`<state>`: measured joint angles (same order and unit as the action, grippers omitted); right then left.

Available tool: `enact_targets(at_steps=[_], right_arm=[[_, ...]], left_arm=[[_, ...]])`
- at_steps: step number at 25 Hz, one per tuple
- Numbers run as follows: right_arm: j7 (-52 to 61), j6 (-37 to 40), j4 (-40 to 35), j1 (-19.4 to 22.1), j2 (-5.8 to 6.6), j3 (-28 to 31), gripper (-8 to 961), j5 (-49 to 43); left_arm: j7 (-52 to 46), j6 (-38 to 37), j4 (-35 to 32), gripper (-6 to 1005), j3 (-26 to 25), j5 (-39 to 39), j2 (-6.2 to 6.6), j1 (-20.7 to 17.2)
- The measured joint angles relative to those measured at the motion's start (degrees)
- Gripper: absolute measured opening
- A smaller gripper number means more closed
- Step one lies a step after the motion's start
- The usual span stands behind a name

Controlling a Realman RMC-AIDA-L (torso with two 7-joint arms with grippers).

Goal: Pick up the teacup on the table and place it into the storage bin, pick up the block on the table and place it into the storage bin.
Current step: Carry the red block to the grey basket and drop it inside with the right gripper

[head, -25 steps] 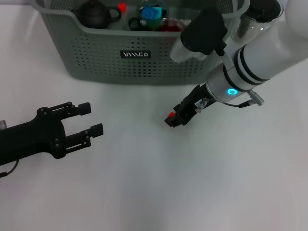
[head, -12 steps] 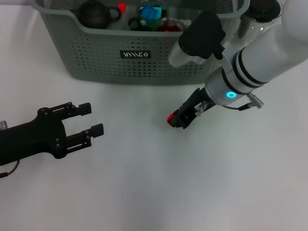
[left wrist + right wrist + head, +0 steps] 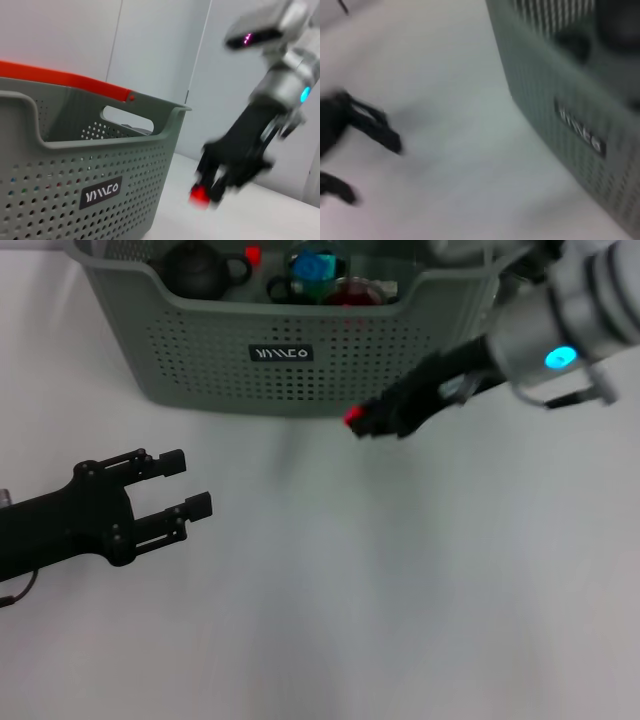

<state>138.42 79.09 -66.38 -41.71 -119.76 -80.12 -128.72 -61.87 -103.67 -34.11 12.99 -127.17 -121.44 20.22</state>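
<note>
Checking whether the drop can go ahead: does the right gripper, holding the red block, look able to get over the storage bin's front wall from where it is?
Probably yes. The right gripper holds the red block lifted off the table, just in front of the storage bin, whose top is open. It may need more height to clear the rim.

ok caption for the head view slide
Right hand carries a red block beside the storage bin; left hand waits open.

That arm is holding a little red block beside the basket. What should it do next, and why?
Probably keep lifting and carry it over the rim. The right gripper holds the red block off the table, outside the storage bin and below its rim. The left gripper sits idle, open.
</note>
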Motion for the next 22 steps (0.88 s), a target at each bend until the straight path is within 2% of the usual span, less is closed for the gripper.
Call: enact_targets(at_steps=[3, 6, 10, 12, 15, 20, 22], right_arm=[[-1.48, 5.82, -10.82, 2.63, -0.4, 6.44, 224, 4.02], [-2.58, 6.1, -18.71, 4.21, -0.38, 10.77, 230, 9.96], [-2.97, -0.64, -19.93, 1.8, -0.34, 12.08, 239, 9.31], [-2.42, -4.96, -16.66, -1.35, -0.39, 11.89, 244, 5.23], [-0.71, -11.85, -7.0, -8.15, -0.42, 11.83, 250, -1.89], [2.87, -25.26, 14.3, -20.68, -0.27, 12.04, 261, -13.69], [4.09, -29.85, 21.67, -24.36, -0.24, 12.19, 265, -17.34]], left_arm=[[0.0, -0.02, 0.02, 658, -0.14, 0.0, 0.04, 0.12], [0.0, -0.03, 0.06, 658, -0.63, 0.0, 0.11, 0.3], [0.0, -0.05, 0.18, 658, -0.77, 0.0, 0.18, 0.71], [0.0, -0.01, 0.26, 658, -0.77, -0.01, 0.22, 0.81], [0.0, 0.13, 0.27, 658, -0.77, 0.0, 0.23, 0.93], [-0.02, 0.45, 0.28, 658, -0.78, 0.05, 0.21, 1.22], [-0.04, 0.57, 0.28, 658, -0.78, 0.06, 0.12, 1.3]])
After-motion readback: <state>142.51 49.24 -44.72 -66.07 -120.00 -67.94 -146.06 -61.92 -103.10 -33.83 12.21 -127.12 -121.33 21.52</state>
